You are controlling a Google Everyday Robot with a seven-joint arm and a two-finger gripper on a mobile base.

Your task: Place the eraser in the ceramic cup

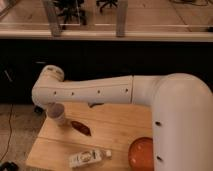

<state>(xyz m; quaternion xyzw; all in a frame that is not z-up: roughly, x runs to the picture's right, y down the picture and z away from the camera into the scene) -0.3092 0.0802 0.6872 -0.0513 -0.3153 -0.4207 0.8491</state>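
Wooden table (116, 126) before a dark low wall (160, 60), glass partition (165, 17) above (office chairs (70, 9) beyond)

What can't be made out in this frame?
Camera view:
- Gripper: hidden behind the arm's left end, just above the cup.
- Eraser: nowhere recognizable; possibly hidden with the gripper.
- Cup inside: too blurred to make out.
- Plate: right side behind the arm, bottom cut by the frame edge.
- Dark item under the arm: mostly covered, too blurred to name.
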